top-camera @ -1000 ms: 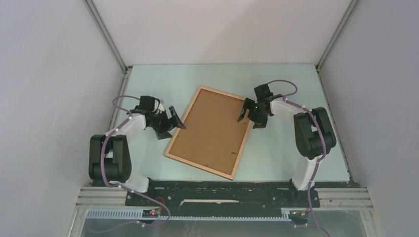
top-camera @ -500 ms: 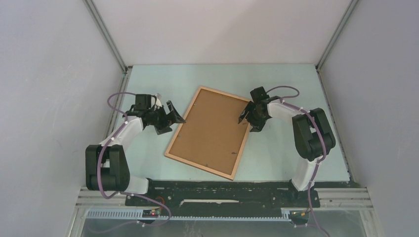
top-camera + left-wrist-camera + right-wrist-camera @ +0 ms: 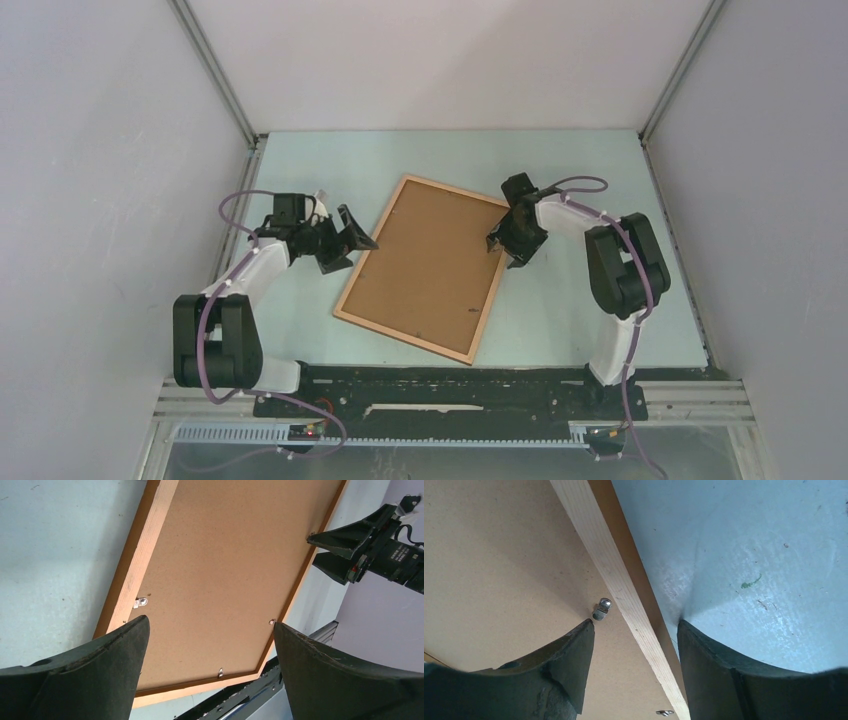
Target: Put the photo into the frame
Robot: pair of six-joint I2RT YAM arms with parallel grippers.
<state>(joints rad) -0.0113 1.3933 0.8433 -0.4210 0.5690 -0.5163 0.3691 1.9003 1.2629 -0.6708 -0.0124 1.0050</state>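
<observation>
The frame (image 3: 400, 338) lies face down and slanted on the table, a brown backing board (image 3: 425, 265) filling it. The photo is hidden. My right gripper (image 3: 500, 248) sits low over the frame's right rail (image 3: 609, 565). Its jaws are apart: one fingertip is on the board by a metal clip (image 3: 601, 608), the other on the table side of the rail (image 3: 635, 623). My left gripper (image 3: 352, 245) hangs wide open just off the frame's left rail (image 3: 145, 545), holding nothing (image 3: 210, 621).
Small metal clips (image 3: 141, 602) hold the board (image 3: 225, 565) along the rails. The pale green table (image 3: 749, 555) is walled at the back and both sides. The black base bar (image 3: 440, 385) runs along the near edge.
My right gripper has stayed low over the frame's right rail, and its jaws have narrowed. The left gripper shifted slightly back and stays wide open.
</observation>
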